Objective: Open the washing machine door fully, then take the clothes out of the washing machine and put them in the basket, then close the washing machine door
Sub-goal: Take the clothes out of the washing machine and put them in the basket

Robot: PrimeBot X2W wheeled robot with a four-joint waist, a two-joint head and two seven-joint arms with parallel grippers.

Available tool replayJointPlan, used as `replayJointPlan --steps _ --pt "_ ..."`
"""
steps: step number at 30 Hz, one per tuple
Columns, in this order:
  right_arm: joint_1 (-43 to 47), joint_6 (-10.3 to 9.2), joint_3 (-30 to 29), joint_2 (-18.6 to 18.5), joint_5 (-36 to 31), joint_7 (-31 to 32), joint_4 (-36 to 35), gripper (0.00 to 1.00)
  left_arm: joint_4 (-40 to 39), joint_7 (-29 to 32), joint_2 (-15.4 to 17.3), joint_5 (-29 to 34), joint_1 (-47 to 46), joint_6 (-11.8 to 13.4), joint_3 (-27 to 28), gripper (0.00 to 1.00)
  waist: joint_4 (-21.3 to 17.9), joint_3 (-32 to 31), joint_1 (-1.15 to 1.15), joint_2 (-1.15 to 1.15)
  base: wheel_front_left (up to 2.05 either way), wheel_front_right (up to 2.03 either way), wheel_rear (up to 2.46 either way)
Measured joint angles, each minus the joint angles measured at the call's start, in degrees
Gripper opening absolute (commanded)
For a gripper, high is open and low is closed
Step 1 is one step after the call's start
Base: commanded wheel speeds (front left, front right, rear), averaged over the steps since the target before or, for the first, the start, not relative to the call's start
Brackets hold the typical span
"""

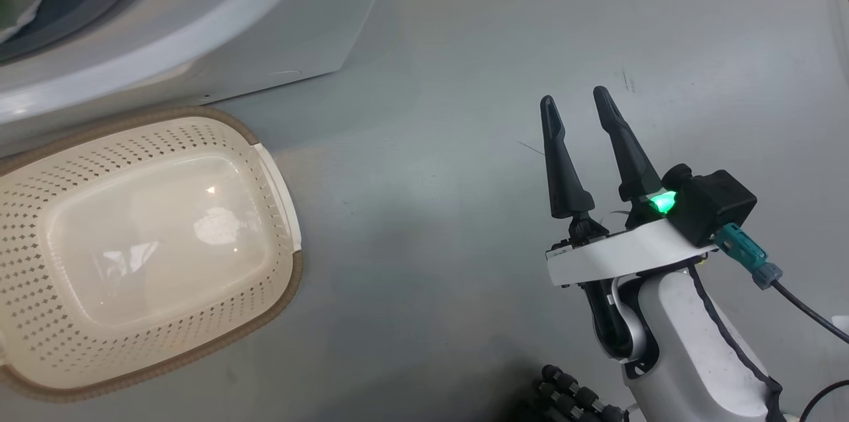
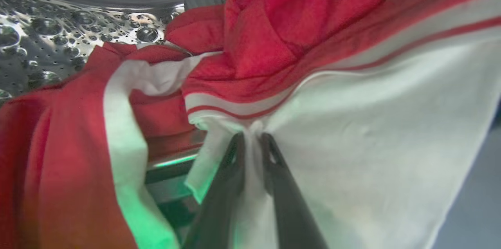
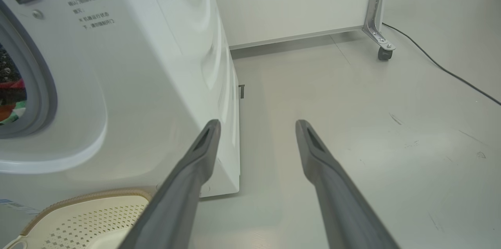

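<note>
Inside the steel drum, my left gripper [image 2: 252,139] is shut on a white panel of the red clothes [image 2: 297,41], the cloth pinched between its two dark fingers. More red and white fabric hangs to its left. The washing machine [image 1: 219,44] fills the head view's upper left, and its grey-rimmed opening [image 3: 37,84] shows in the right wrist view with a bit of clothes behind it. The cream basket [image 1: 40,223] lies below the machine with nothing in it. My right gripper [image 1: 577,103] is open over the bare floor, right of the basket. The door is out of view.
A white partition on a castor [image 3: 385,51] stands behind the machine's right side. A black cable [image 3: 450,73] runs across the grey floor at the far right. Another dark cable trails from my right wrist [image 1: 806,312].
</note>
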Motion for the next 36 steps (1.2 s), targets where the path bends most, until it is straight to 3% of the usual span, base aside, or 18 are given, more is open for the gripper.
replayJointPlan --steps 17,36 --pt "-0.33 -0.04 -0.71 -0.01 -0.79 0.00 1.42 1.00 4.23 -3.81 -3.94 -0.69 -0.24 -1.12 -1.03 0.00 1.58 -2.43 0.00 0.00 0.00 0.00 0.00" --pt "-0.26 0.13 -2.24 -0.07 -3.19 0.00 4.12 1.00 5.54 -16.51 -7.46 -2.50 4.30 -2.34 -1.08 0.00 5.46 -7.69 0.00 0.00 0.00 0.00 0.00"
